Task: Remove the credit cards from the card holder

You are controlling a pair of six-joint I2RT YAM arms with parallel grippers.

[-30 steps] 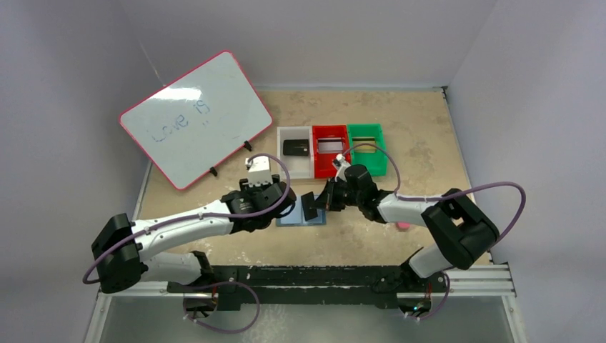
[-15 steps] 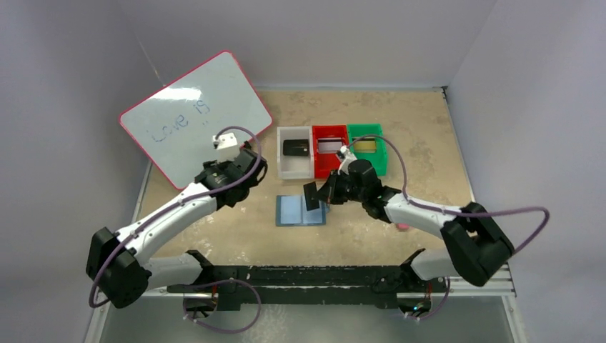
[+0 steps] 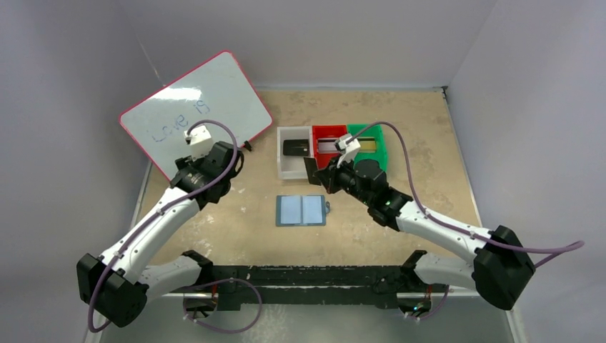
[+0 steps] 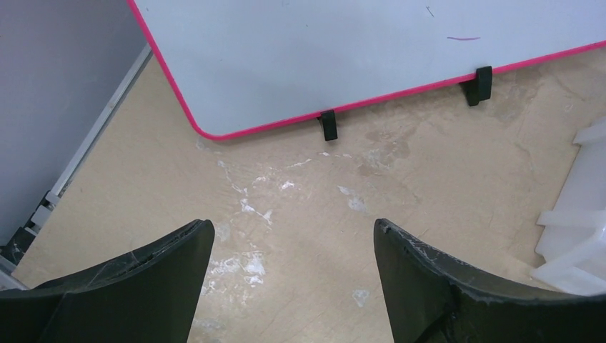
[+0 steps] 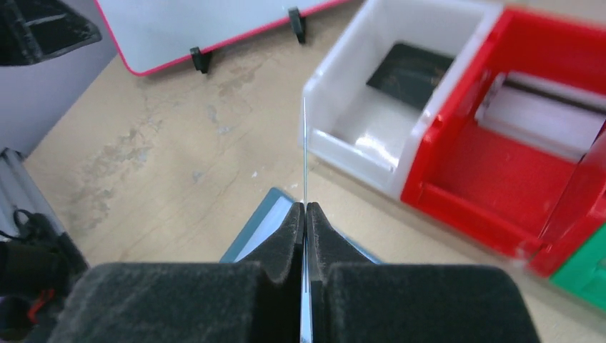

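Nearest my arm bases, the card holder (image 3: 301, 210) is lying open and flat on the table (image 3: 414, 143), its paler pockets facing up; I cannot tell from here whether any card is sitting in them. Just beyond its far right corner, my right fingers (image 5: 289, 239) are pinching fully closed on a black card (image 5: 304, 146), which is standing on edge and pointing toward the near wall of the white bin (image 3: 294, 168). My left fingers (image 4: 154, 275) are standing wide apart with nothing between them, hanging over bare table off to the left, near the feet of the whiteboard (image 3: 196, 118). I am judging this to be the delivery step: the white bin is already holding the other black card (image 3: 295, 147), while the red bin (image 3: 329, 128) is showing a silvery card (image 3: 327, 146) and the green bin (image 3: 381, 150) a gold card (image 3: 366, 145). To do it well, I am planning to lift the card over the near wall and stop above the middle of the white bin, away from the wall it shares with the red one. Then I am tipping it toward flat, lowering it close to the floor, and only then parting the fingers, so it is not bouncing out or leaning on the rim.
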